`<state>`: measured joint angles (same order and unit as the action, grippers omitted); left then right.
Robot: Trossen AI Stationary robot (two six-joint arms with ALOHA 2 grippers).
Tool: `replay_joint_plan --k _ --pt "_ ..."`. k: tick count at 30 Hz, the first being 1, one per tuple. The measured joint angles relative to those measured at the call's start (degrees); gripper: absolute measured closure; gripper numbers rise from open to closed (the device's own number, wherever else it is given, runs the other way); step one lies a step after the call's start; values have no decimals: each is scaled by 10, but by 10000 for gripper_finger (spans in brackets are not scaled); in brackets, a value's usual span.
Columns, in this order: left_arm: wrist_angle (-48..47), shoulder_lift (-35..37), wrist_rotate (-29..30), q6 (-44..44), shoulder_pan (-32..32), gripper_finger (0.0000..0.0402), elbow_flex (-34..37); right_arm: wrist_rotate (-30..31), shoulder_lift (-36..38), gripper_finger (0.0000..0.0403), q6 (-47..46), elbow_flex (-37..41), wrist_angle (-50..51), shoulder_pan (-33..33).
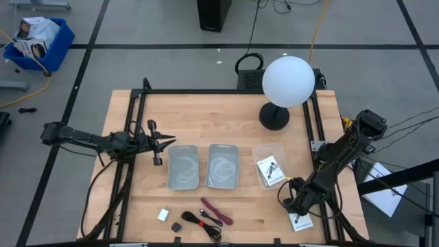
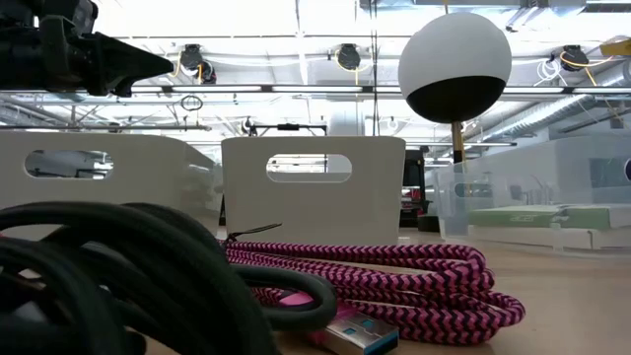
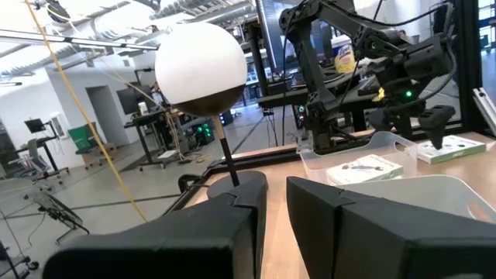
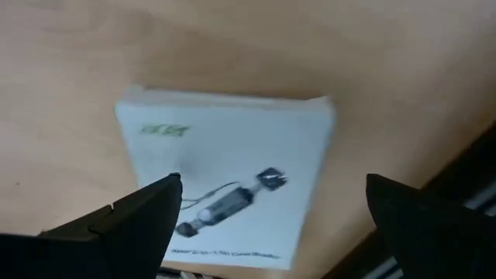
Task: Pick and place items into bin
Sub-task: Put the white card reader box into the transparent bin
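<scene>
Right gripper [image 1: 296,206] hangs low over the desk's [image 1: 233,116] front-right corner, directly above a white card w/ black print [image 4: 225,186] that lies flat right at the desk edge. In the right wrist view its fingers [image 4: 139,217] are spread wide, one on each side of the card, nothing held; can't tell if the tips touch the wood.

Left gripper [image 1: 159,145] is over the left part of the desk, just beside the left bin [image 1: 183,166], pointing toward it. Its fingers [image 3: 232,225] sit close together w/ a narrow gap, nothing between them.

Two pale bins stand side by side mid-desk; the right bin [image 1: 223,165] is near a clear tray [image 1: 269,165] toward the right edge, which holds another printed card [image 1: 270,169].

Along the front edge: white block [image 1: 163,215] furthest left, tiny black piece [image 1: 176,226] just beside it, then black cable [image 1: 200,223], then the dark-red strap [image 1: 216,211], which overlaps the cable's right end. In the low view the strap reads as pink-and-black braided cord [image 2: 414,281] lying against the cable coil [image 2: 118,276].

White globe lamp [image 1: 288,81] stands on a dark base near the back-right corner, well apart from the items.
</scene>
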<state>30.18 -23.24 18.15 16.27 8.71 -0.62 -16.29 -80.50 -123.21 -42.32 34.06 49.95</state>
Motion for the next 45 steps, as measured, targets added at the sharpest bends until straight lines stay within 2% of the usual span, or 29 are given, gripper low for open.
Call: replay_joint_plan --k 11,41,45 --pt "0 0 0 0 0 339 0 -4 -71 10 57 -3 -42 0" --pt "1 0 0 0 0 339 0 29 -71 10 86 0 -41 2" --pt "1 0 0 0 0 339 0 63 -71 10 88 3 -40 11"
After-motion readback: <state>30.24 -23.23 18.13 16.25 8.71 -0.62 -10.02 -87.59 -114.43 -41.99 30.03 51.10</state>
